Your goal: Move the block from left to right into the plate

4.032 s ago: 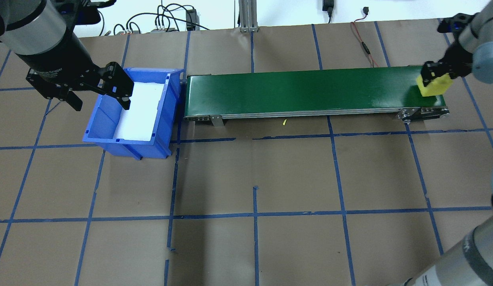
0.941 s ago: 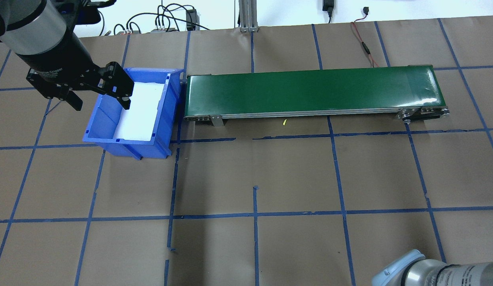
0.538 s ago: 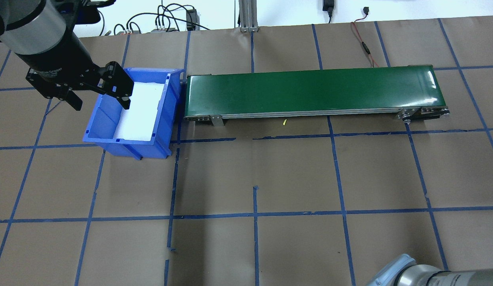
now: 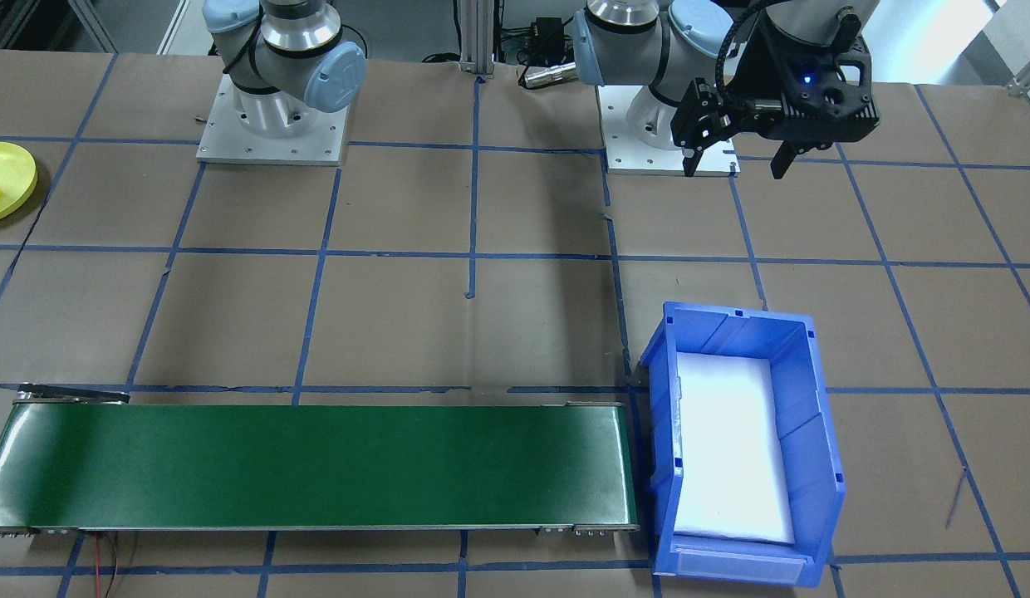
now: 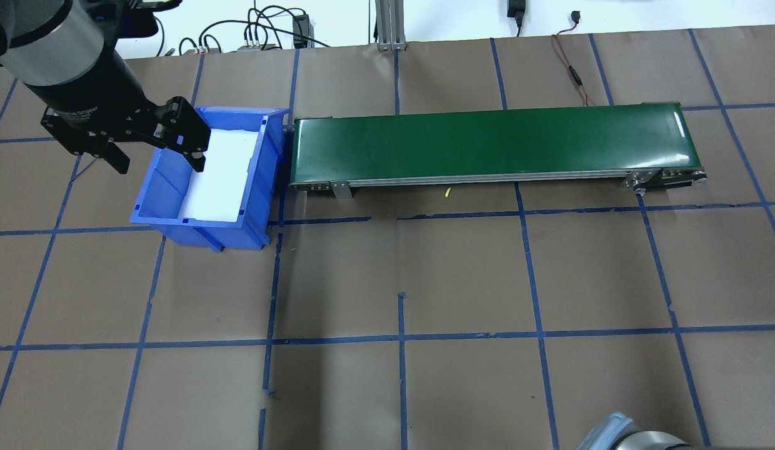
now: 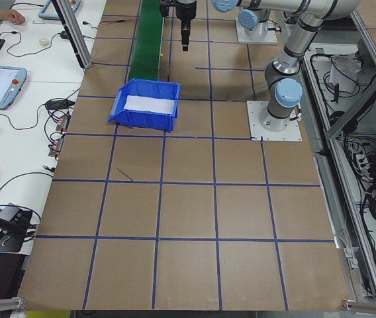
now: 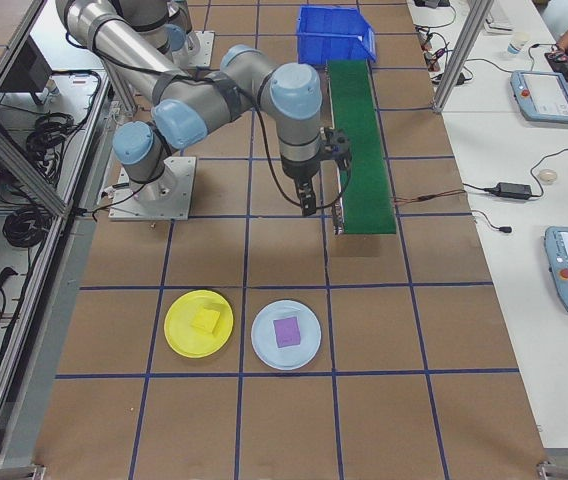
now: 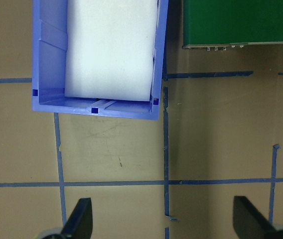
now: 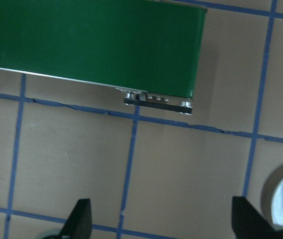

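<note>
Square yellow block (image 7: 205, 321), round yellow plate (image 7: 179, 338)

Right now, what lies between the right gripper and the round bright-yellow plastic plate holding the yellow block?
Only bare brown table paper with blue tape lines separates the right gripper from the yellow plate in the exterior right view.

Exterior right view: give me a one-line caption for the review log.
Yellow block lies in the yellow plate; right gripper hangs empty by the green conveyor.
</note>
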Robot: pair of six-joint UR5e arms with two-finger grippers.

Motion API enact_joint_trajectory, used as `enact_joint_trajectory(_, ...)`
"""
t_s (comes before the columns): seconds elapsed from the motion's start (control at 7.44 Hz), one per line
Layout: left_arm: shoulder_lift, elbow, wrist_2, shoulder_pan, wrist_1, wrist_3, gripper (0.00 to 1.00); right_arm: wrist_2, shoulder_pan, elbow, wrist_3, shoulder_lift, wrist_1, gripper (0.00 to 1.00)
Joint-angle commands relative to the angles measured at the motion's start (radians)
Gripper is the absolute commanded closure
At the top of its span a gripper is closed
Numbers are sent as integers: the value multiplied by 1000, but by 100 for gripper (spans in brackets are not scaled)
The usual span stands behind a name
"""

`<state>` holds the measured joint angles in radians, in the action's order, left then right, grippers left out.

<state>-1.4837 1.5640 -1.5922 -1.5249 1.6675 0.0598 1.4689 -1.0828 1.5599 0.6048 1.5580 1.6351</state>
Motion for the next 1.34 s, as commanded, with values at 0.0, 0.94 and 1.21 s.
enact_joint_trajectory(0.0, 0, 1, 0, 0, 0, 0, 0, -10, -289, 0, -427, -2, 8, 0)
enact_joint_trajectory(0.94, 0, 5, -3, -1, 1, 0, 0, 2, -506, 8, -882, -10, 86, 0)
enact_joint_trajectory(1.21, 0, 5, -3, -1, 1, 2, 0, 1, -506, 8, -875, -4, 88, 0)
